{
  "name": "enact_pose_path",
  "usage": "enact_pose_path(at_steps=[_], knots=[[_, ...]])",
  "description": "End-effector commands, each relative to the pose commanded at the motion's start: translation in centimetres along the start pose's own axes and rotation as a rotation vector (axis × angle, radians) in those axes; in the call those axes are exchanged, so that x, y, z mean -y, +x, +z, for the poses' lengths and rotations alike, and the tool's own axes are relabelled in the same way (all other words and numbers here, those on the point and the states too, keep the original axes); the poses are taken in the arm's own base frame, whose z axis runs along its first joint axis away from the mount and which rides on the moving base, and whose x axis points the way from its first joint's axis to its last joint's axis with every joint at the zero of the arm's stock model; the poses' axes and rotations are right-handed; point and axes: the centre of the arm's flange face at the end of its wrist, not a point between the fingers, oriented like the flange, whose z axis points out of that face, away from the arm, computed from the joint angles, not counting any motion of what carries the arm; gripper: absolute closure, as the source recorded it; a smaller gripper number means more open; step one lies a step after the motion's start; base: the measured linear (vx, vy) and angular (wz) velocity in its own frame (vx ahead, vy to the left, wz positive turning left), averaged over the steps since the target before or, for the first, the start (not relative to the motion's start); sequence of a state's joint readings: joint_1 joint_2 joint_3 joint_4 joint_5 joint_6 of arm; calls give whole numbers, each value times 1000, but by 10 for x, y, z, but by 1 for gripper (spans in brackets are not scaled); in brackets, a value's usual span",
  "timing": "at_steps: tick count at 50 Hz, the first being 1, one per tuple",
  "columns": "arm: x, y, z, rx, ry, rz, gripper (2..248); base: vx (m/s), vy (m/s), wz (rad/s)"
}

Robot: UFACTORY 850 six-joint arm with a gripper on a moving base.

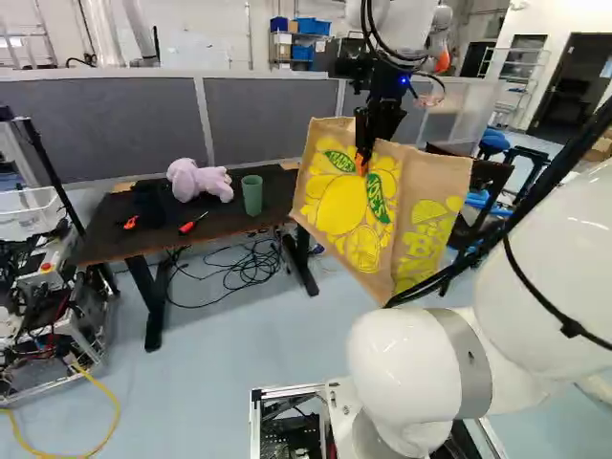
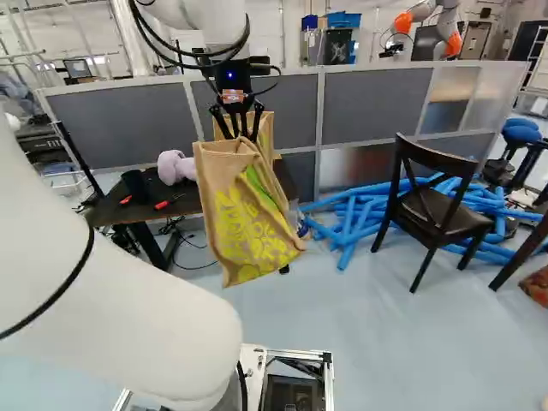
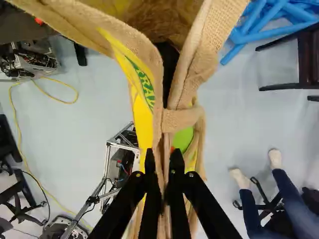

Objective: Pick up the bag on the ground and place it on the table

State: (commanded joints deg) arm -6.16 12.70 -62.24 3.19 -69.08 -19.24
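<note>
Base views face the table [image 1: 103, 237], wrist view downward.

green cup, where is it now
The green cup stands near the right end of the table in the left base view, between the plush toy and the bag.

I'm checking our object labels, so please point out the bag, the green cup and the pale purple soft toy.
Bag [image 2: 242, 212]: right base view, on its yellow-printed side.
Green cup [image 1: 252, 196]: left base view, on its side wall.
Soft toy [image 1: 198, 183]: left base view, on its body.
</note>
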Motion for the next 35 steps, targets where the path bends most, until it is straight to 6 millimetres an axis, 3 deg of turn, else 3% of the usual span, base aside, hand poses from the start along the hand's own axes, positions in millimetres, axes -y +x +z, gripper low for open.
enact_pose_path(at_steps=[35], knots=[[0, 0, 0, 0, 0, 0, 228, 145, -98, 267]])
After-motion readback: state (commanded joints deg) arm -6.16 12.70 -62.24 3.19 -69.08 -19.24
